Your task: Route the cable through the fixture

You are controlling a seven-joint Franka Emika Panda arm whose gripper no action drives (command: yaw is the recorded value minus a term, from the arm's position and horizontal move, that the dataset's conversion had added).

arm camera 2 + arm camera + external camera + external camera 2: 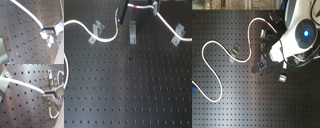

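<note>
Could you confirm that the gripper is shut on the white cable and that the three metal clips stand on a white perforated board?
Not quite: the board is black, as the first exterior view shows. The rest holds: the gripper is shut on the white cable, and three metal clips, such as, stand on the board.

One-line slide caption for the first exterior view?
Dark gripper shut on the thin white cable near its red band, between metal clip fixtures on a black perforated board.
</note>
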